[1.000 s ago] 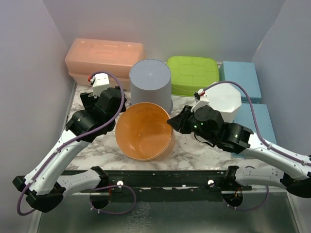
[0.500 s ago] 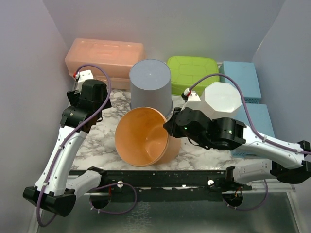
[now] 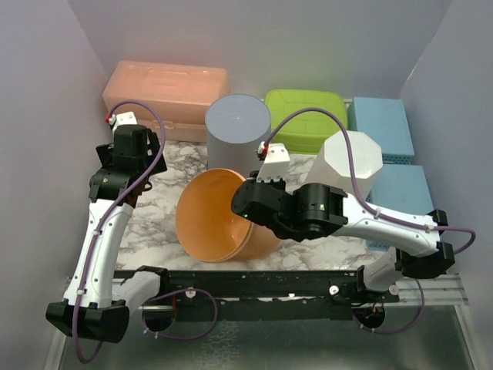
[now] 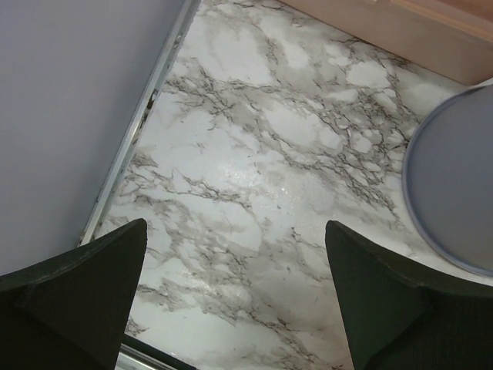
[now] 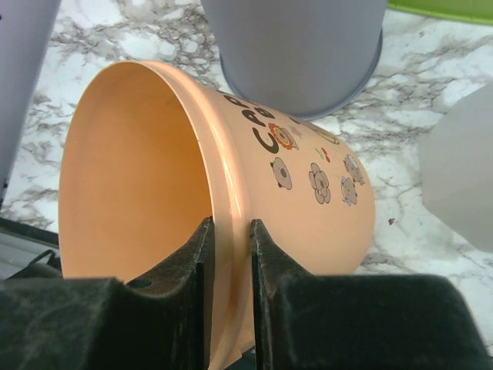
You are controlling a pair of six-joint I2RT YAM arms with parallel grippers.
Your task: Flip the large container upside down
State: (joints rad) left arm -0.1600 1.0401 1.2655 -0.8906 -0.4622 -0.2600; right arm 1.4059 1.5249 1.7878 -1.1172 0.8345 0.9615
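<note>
The large orange plastic container (image 5: 139, 177) sits tilted on its side mid-table, mouth facing left, just in front of a grey plastic tub (image 3: 238, 131), its rim pinched between the narrowly parted right jaws. The left jaws hang wide apart, empty, above the marble-patterned table (image 4: 254, 154).

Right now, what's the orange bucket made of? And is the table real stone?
The orange bucket looks like thin plastic: smooth, slightly glossy, with a moulded rim and printed flowers and letters. The table looks like marble, white with grey veins and a soft shine, but it could be a printed film; the pictures cannot tell.
</note>
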